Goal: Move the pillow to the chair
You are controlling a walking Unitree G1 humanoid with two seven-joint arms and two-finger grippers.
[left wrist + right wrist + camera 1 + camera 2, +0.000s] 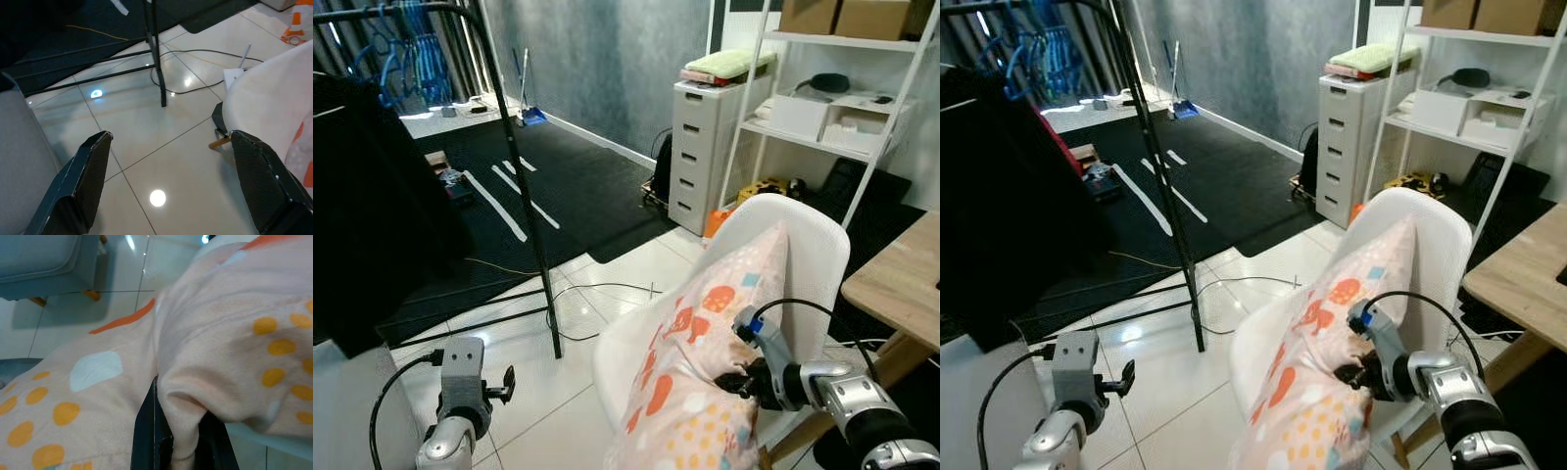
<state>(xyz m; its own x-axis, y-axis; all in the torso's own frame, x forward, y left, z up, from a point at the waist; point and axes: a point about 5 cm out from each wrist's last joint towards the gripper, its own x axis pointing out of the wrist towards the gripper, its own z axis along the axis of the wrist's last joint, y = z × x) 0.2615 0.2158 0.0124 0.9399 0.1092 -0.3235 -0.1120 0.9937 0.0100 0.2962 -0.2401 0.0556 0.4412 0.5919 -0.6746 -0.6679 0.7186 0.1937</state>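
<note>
At lower right of the head view the right gripper (736,380) pinches a fold of the pillow (705,362), which leans inside the white chair (803,245); placement looks nearly done, so the next move is probably letting go and drawing back. The left gripper (171,181) hangs spread and empty at lower left; below is glossy white tile (607,284), with a black rack (533,225) and shelving (842,98) beyond.

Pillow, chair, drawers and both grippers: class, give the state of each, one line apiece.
Pillow: leaning upright in the chair, pinched by the right gripper.
Chair: upright, holding the pillow.
Right gripper: shut on a fold of the pillow.
Left gripper: open, holding nothing, above the tiled floor.
Drawers: all shut, folded cloth on top.
</note>
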